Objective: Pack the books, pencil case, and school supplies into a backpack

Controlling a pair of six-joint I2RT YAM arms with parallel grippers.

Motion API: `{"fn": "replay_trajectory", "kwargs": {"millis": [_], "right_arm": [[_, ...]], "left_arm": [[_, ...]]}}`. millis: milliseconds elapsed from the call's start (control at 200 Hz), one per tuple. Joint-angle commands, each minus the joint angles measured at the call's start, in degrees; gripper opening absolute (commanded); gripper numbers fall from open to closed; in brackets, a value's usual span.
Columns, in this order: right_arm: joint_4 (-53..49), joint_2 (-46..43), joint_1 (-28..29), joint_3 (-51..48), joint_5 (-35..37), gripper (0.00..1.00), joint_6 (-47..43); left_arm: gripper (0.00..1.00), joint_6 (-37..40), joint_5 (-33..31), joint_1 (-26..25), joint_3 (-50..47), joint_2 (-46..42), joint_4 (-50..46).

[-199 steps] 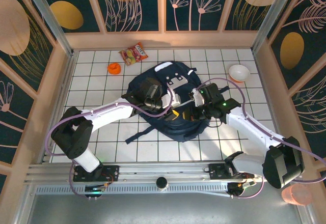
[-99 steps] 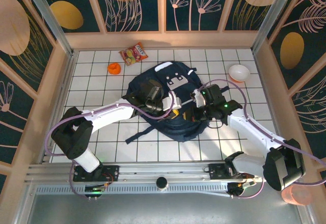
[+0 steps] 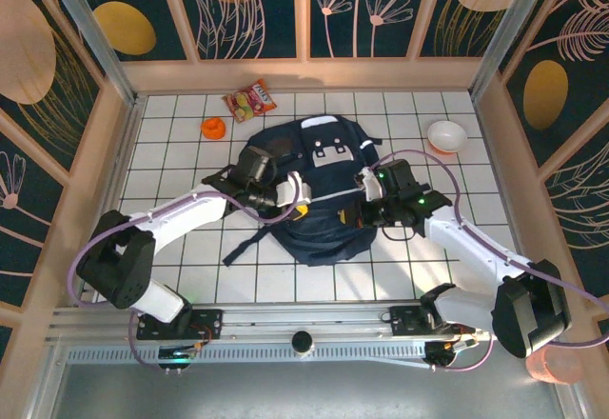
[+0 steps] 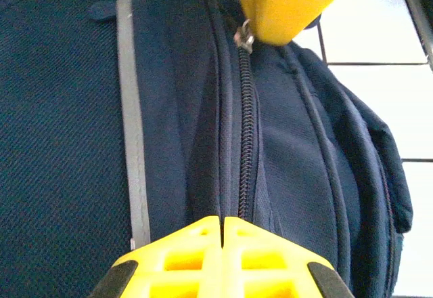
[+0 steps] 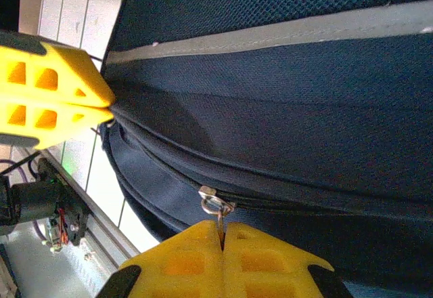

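The backpack (image 3: 319, 233) lies flat at the middle of the tiled table (image 3: 162, 143), between the two arms, its patched front facing up; both grippers sit low on it, one at each side.

From the left wrist, the left gripper (image 4: 222, 227) has its yellow fingers pressed together with no gap, right on the line of the zip (image 4: 245, 129); whether any fabric is caught between them cannot be told. The zip runs straight away from those fingers and its teeth are closed along the stretch in view; a grey stripe (image 4: 132, 122) runs beside it to the left.

From the right wrist, the right gripper (image 5: 222, 233) is clamped on the metal zip pull (image 5: 215, 206); the tab goes down into the slit between its fingers and the ring stands just above them. In the same view the left fingers meet at the backpack's edge, well apart from the pull along the same seam.

At the far side of the table a red-orange packet (image 3: 249, 101) lies near a small orange thing (image 3: 214, 128), both clear of the backpack; a white bowl (image 3: 446, 135) stands to the far right.
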Motion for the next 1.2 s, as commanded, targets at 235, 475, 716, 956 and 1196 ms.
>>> {"fn": "replay_trajectory", "kwargs": {"millis": [235, 475, 716, 956, 1196], "right_arm": [[-1.07, 0.55, 0.45, 0.41, -0.33, 0.0, 0.61], [-0.96, 0.63, 0.49, 0.4, -0.5, 0.0, 0.45], [-1.15, 0.32, 0.52, 0.61, -0.42, 0.0, 0.41], [-1.62, -0.19, 0.37, 0.59, -0.04, 0.0, 0.32], [-3.41, -3.11, -4.71, -2.75, -0.59, 0.0, -1.11]], "left_arm": [[0.3, -9.17, -6.22, -1.81, 3.6, -2.63, 3.33], [0.45, -11.38, -7.77, -8.36, 8.86, 3.85, 3.0], [0.49, -12.87, -8.31, -10.45, 10.91, 8.98, 3.38], [0.32, -11.14, -11.62, -10.59, 10.98, 10.82, 3.24], [0.0, 1.35, -12.6, -6.55, 2.73, 4.67, 2.07]]}}
